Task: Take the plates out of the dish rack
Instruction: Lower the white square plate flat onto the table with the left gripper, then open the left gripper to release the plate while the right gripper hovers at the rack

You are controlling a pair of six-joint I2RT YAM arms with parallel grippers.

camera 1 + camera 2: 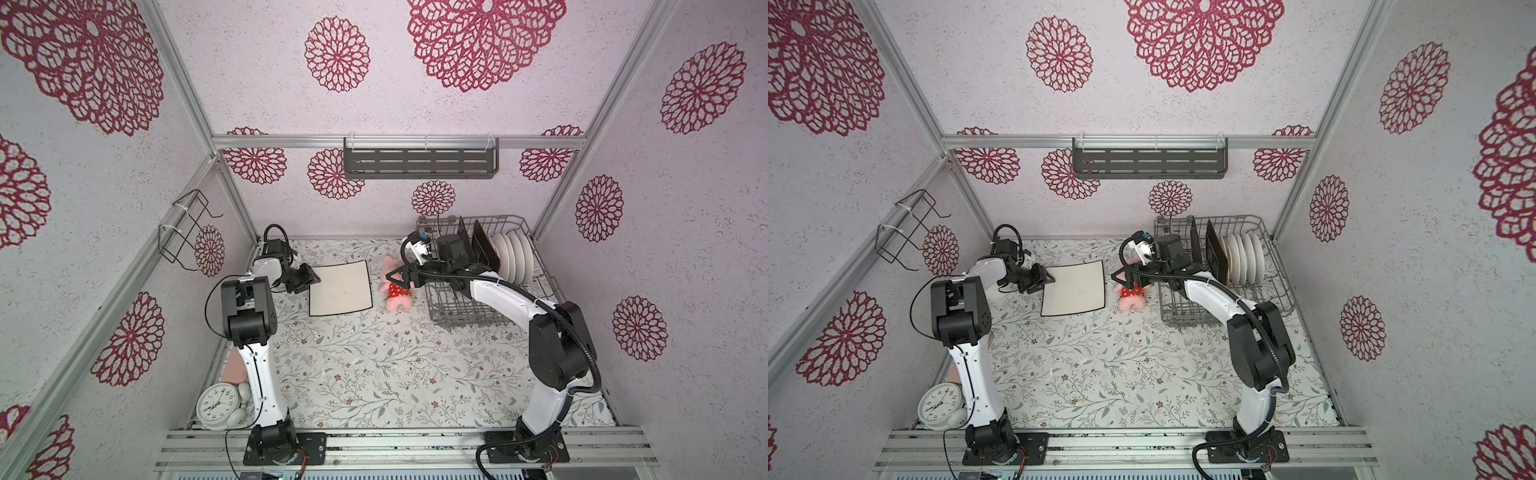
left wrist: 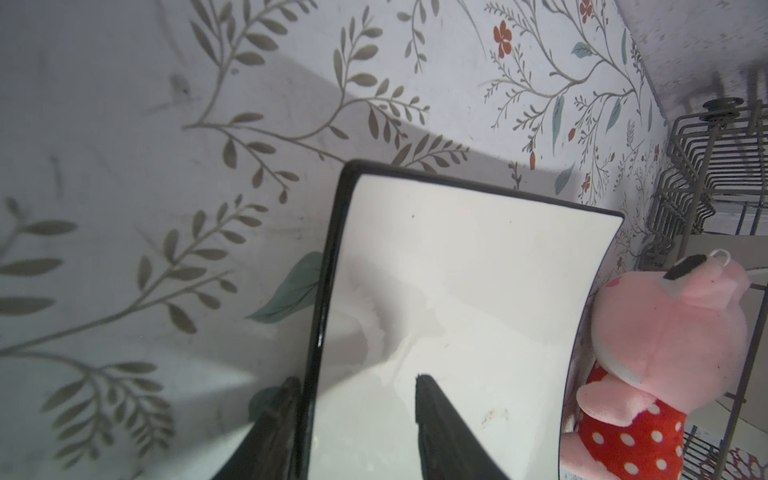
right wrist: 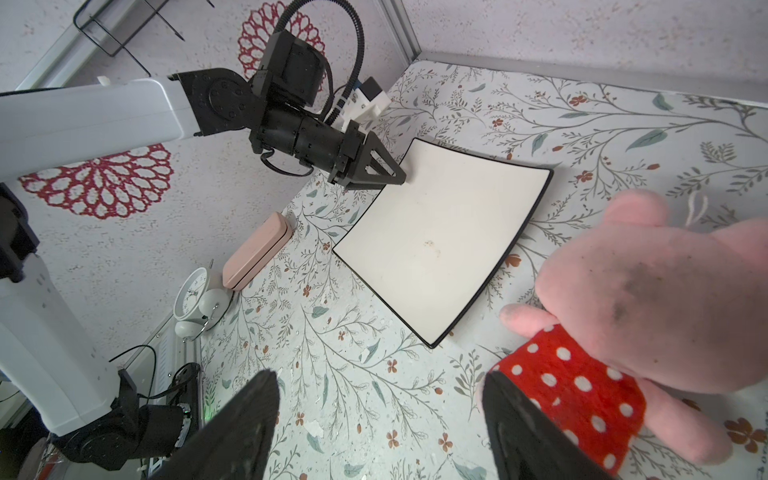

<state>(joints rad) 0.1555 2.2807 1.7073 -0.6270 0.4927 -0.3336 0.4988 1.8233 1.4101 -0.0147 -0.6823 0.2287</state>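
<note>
A cream square plate with a dark edge lies flat on the floral table. My left gripper is at its left rim with the jaws apart: one finger is outside the edge, the other over the plate's face. The grey wire dish rack at the back right holds two dark square plates and several round white plates on edge. My right gripper hangs open and empty left of the rack.
A pink plush toy in a red dotted dress lies between plate and rack, beside one right finger. A white clock and a pink case sit near the left arm's base. A slotted shelf and wire holder hang on the walls.
</note>
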